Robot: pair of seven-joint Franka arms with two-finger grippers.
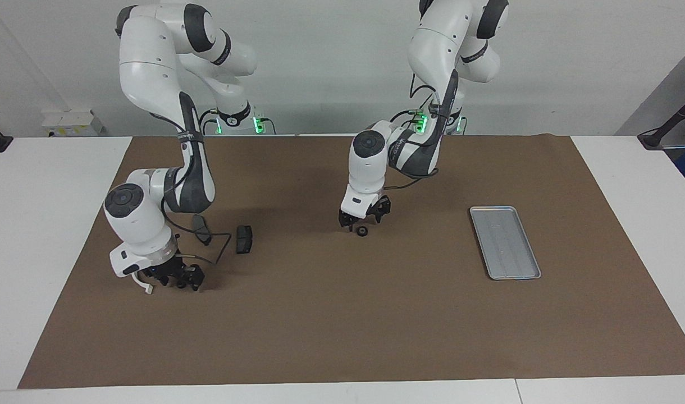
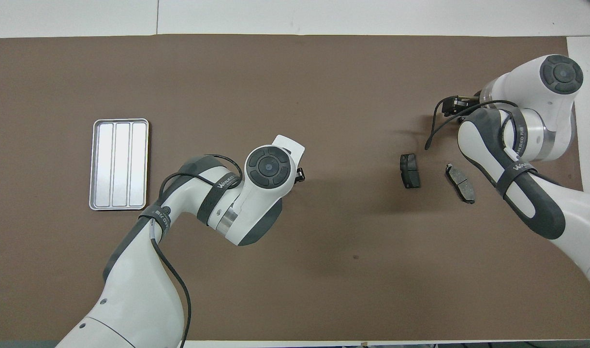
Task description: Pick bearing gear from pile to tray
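While the tray (image 1: 505,242) sits bare, the left end effector (image 1: 364,218) hangs spread just above a small black gear (image 1: 363,232); the right end effector (image 1: 174,278), open, waits low near two brake pads (image 1: 243,239).

silver ribbed tray (image 1: 505,242), brown mat (image 1: 342,325)

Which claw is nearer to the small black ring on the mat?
Left. The left claw hangs just above the small black ring. The right claw is low at the right arm's end, past two dark pads.
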